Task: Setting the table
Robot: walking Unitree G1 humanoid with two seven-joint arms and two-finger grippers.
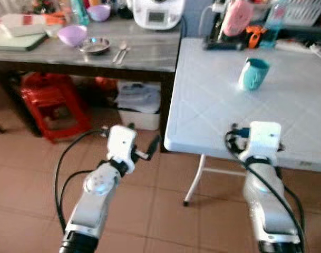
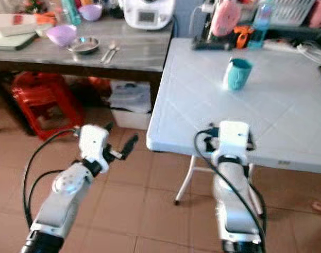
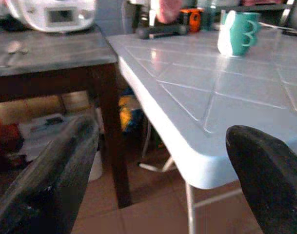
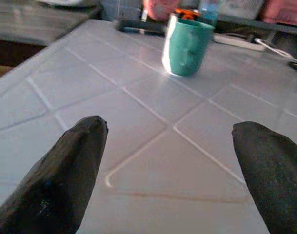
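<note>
Barely begun, I judge: a teal mug [image 1: 253, 73] stands on the white bench [image 1: 213, 105], bowls [image 1: 72, 35] and spoons [image 1: 120, 51] wait on the grey bench [image 1: 149, 52], and the left claw [image 3: 158, 165] and right claw [image 4: 168, 161] are both spread apart, empty.

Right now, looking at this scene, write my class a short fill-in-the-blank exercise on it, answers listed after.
1. The teal mug stands on the ____ folding table.
2. The two spoons lie on the ____ counter.
3. Over the floor, the left end effector has its fingers ____.
4. The purple bowl sits beside a ____ bowl.

Answers: white; grey; open; metal
</note>
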